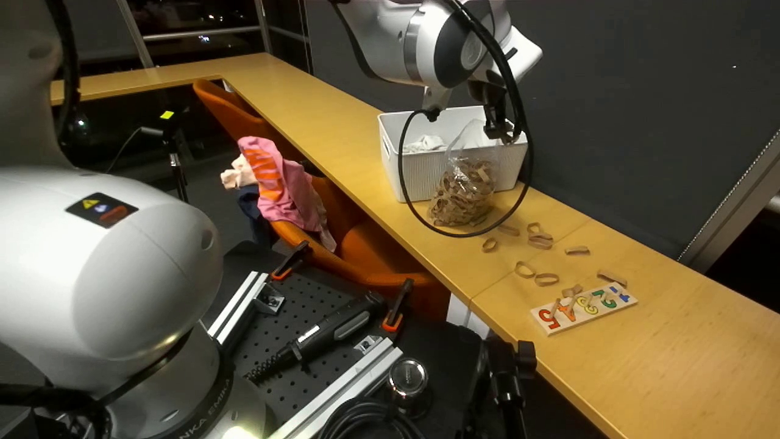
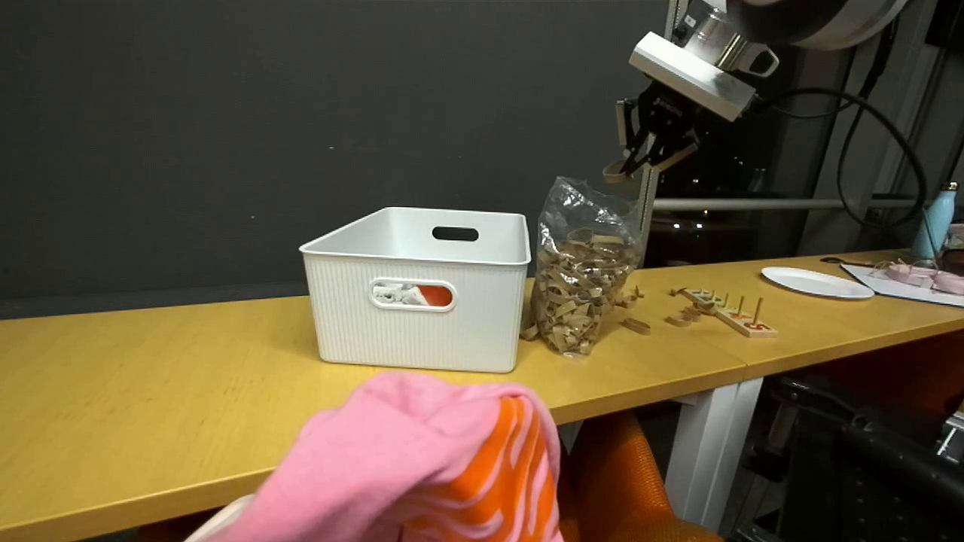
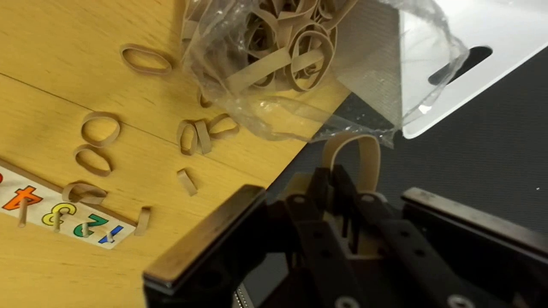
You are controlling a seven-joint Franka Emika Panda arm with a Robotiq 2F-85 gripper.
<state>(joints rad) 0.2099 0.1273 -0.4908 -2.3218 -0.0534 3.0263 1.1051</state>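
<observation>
Reading left to right in an exterior view, the pink cloth (image 2: 392, 444) occupies the foreground; it is seen draped over the orange chair (image 1: 372, 250) in an exterior view. Next, on the table (image 2: 151, 376), stands the white bin (image 2: 414, 331), with white fabric (image 2: 393, 293) and an orange item (image 2: 435, 295) visible through its near side; the wrist view shows only a corner of the bin. Just beside it stands the clear bag (image 2: 566, 207), partly filled with packed bands (image 2: 576, 301). Above the right edge of the bag's mouth, the gripper (image 3: 330, 172) has its jaws pressed together on the tan band (image 3: 371, 160), which the wrist view records as a loop extending past the fingertips (image 3: 345, 182). Whether that loop touches the bag cannot be determined. Further right, loose bands (image 3: 204, 137) lie near the number board (image 1: 588, 314) and its pegs (image 2: 757, 312); the red 5 (image 1: 548, 318), legible in an exterior view, is all but cut off in the wrist view. The white plate (image 2: 817, 283) and blue bottle (image 2: 935, 222) appear in an exterior view alone.
</observation>
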